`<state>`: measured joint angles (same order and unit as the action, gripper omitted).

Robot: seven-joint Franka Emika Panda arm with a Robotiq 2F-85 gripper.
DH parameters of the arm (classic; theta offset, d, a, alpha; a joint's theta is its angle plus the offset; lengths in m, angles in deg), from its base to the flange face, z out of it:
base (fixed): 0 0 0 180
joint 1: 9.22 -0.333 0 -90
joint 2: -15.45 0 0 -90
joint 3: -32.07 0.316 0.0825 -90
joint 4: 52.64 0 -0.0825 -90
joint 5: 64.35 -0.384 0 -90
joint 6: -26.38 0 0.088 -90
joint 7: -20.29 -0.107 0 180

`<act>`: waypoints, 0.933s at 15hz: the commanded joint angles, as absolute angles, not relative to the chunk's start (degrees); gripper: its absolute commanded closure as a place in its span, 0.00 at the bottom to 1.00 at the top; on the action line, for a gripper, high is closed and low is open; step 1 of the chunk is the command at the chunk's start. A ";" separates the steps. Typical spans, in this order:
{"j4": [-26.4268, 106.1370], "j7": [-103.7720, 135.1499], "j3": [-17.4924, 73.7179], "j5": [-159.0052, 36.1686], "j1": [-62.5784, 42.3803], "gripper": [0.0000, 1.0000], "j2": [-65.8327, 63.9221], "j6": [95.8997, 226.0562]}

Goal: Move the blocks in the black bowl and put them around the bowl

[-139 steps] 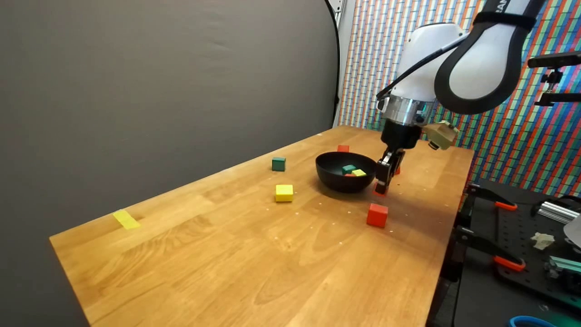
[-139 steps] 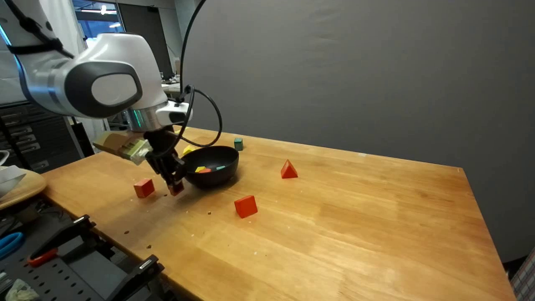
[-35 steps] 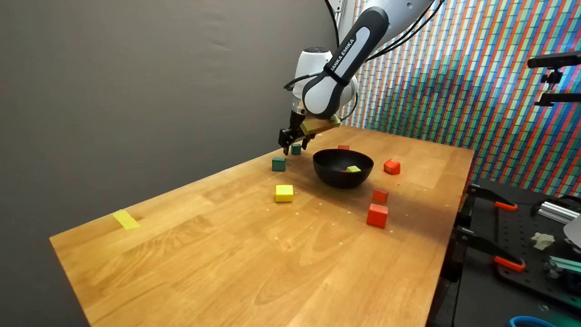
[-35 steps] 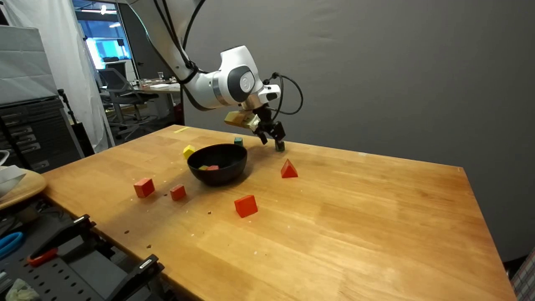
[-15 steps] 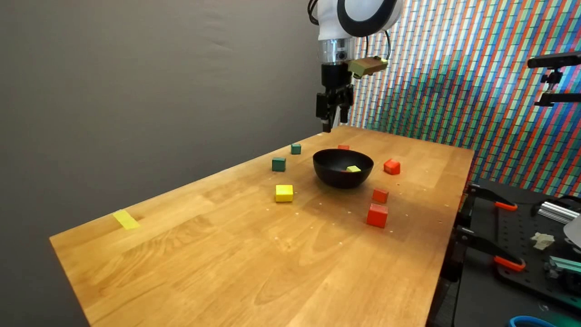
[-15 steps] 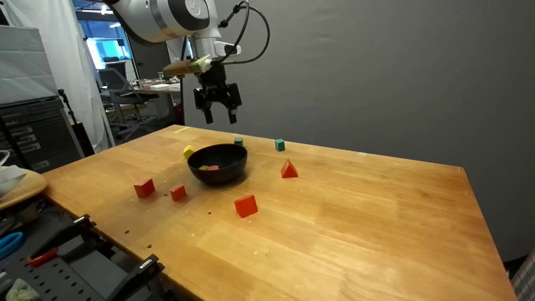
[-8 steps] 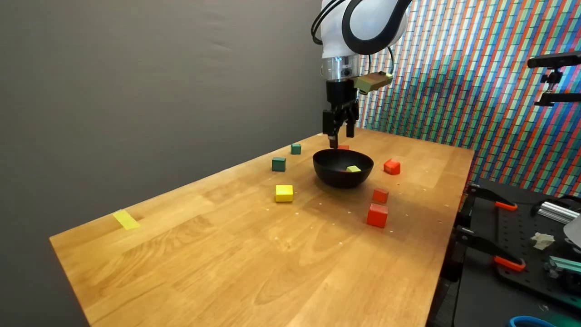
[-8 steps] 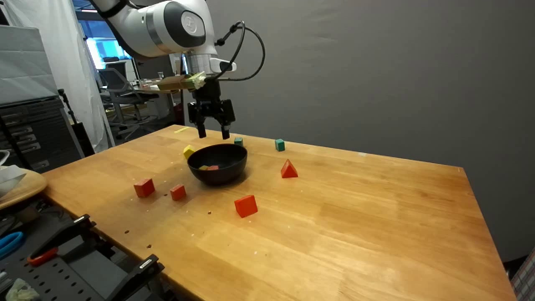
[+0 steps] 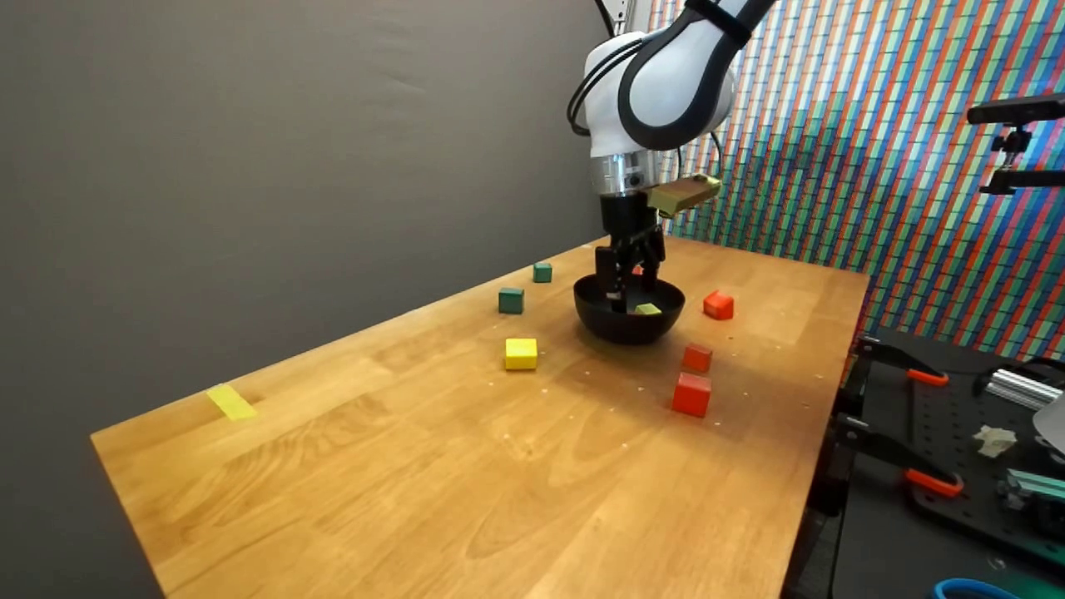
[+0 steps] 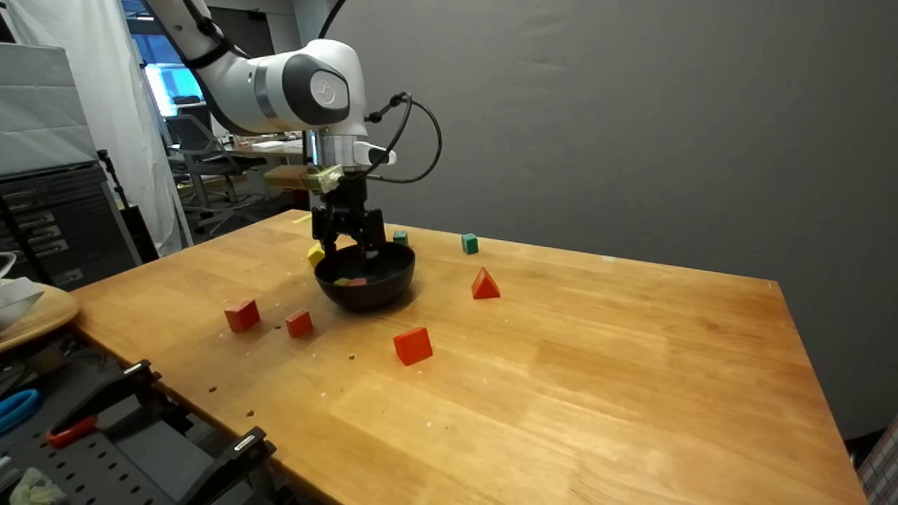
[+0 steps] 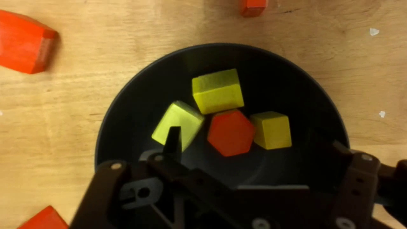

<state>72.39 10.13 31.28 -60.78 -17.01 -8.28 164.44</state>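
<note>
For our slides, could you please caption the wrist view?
Three yellow blocks and one hexagonal red block lie in a round black bowl, the open black gripper in the foreground.

Both exterior views set back, different angles, slanting down, sharing brown wooden table (image 9: 466, 449), wrist view close, facing down into round black bowl (image 11: 152, 89)
</note>
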 commanded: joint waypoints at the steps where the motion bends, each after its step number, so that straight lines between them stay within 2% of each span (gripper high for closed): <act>1: 72.70 11.59 32.43 -64.10 -14.24 0.00 -10.37 167.80; 14: 71.03 13.66 35.26 -73.11 -11.19 0.00 -12.30 170.92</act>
